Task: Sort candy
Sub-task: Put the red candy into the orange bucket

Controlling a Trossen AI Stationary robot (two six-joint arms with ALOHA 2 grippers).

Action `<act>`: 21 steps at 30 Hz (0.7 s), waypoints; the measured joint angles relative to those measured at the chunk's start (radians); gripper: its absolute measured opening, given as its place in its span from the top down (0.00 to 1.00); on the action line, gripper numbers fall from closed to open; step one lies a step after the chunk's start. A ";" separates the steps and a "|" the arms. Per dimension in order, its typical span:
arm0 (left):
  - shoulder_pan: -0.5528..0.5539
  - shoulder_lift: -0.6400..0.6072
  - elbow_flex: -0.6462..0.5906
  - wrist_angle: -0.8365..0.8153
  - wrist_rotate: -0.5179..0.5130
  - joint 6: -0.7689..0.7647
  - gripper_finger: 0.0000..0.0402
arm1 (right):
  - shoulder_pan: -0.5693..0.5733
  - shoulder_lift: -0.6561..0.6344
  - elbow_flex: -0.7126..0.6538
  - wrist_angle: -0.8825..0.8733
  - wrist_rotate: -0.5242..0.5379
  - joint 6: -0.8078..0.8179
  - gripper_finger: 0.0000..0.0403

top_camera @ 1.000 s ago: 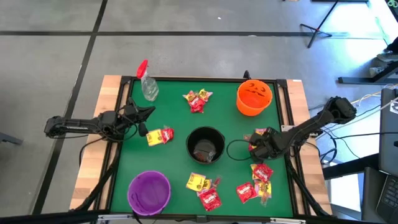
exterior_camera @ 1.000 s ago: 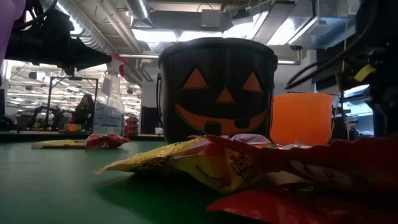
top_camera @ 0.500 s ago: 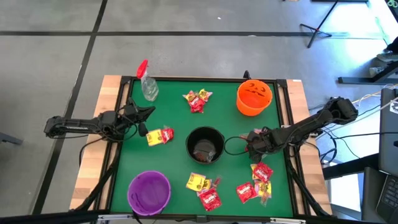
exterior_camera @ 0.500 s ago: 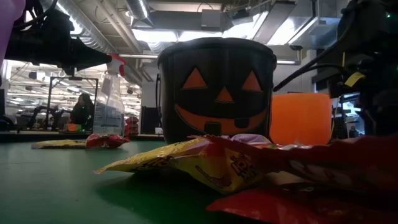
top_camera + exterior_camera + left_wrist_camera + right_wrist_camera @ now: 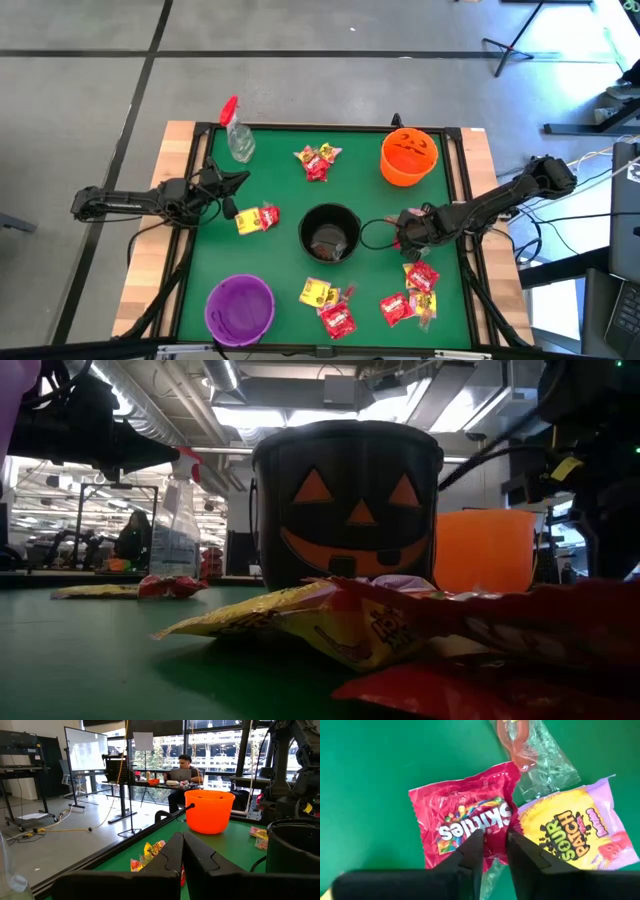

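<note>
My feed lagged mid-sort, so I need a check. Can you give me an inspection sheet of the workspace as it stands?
Surface: green mat, no spill seen.
Job's things: candy in several loose heaps; black bucket in the middle, orange bucket and purple bowl at opposite corners.
Clutter: spray bottle at the far left corner.
Hands: right hand closing on the red Skittles packet, which lies on the mat; left hand shut, empty, over the left edge.
Cables: thin black loop beside the black bucket; cable or handle, cannot tell.
Surroundings: seated person beyond the table.
</note>
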 joint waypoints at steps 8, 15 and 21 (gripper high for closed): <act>0.000 0.000 0.000 0.000 0.000 0.000 1.00 | 0.000 -0.091 0.027 -0.008 0.012 0.000 0.96; 0.000 0.000 0.000 0.000 0.000 0.000 1.00 | 0.000 -0.186 0.064 -0.079 0.081 0.019 0.99; 0.000 0.000 0.000 0.000 0.000 0.000 1.00 | 0.000 -0.266 0.071 -0.095 0.142 0.027 1.00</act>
